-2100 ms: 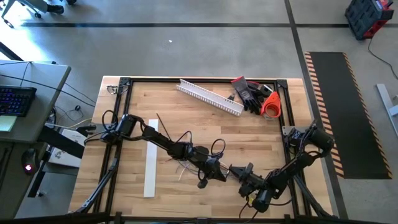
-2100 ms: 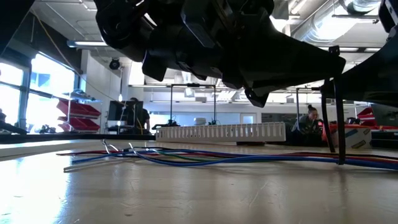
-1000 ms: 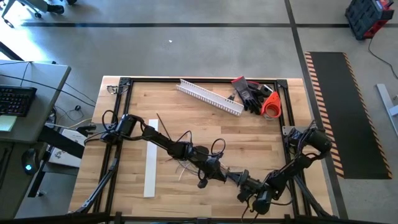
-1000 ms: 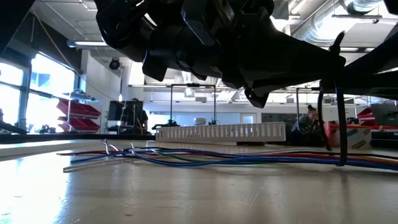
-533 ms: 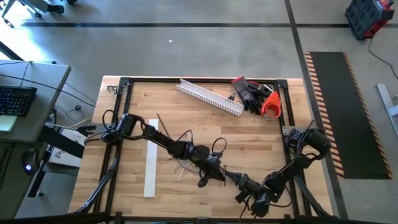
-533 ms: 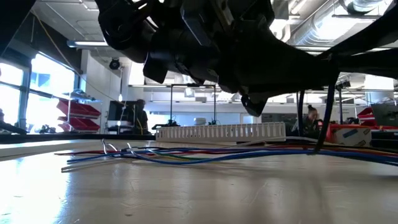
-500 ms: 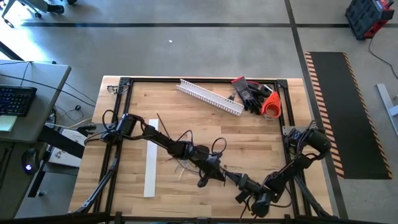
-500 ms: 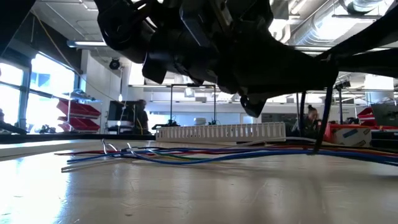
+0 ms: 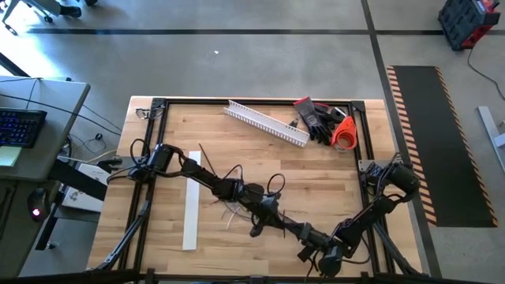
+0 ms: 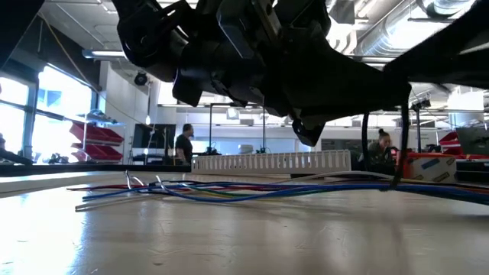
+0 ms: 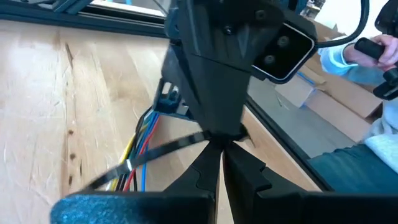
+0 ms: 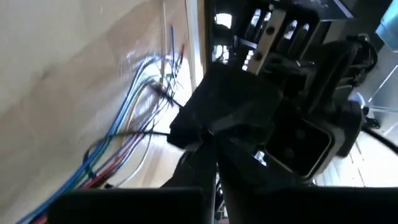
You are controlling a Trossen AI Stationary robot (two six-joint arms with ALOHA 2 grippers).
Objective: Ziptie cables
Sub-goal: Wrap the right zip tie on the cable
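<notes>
The cables (image 9: 237,207), a bunch of thin blue, red, green and yellow wires, lie flat on the wooden table near its middle, and they also show in the low view (image 10: 229,191). A thin black zip tie (image 11: 155,152) crosses over them. My left gripper (image 9: 278,223) and right gripper (image 9: 293,229) meet tip to tip just right of the bunch, both shut on the zip tie. In the low view the tie's strap (image 10: 400,149) hangs down to the cables. My left gripper pinches the zip tie's strap (image 11: 202,139) between its two fingertips, coming nearly level from the table's left. The strap runs from the fingers slanting down across the cables. My right gripper meets the zip tie (image 12: 158,132) at the same spot from the table's right; the left gripper's body hides which part it has.
A white slotted channel (image 9: 267,122), black gloves (image 9: 316,118) and an orange tape roll (image 9: 345,134) lie at the far right. A flat white strip (image 9: 192,201) lies at the left. A seated person (image 11: 373,74) shows beyond the table's edge.
My right gripper has shifted slightly toward the table's near edge and up, rolling about its own line, still shut. In the low view the zip tie's hanging strap has swung back, so its lower end now sits higher, at the cables. My left gripper has rolled a little.
</notes>
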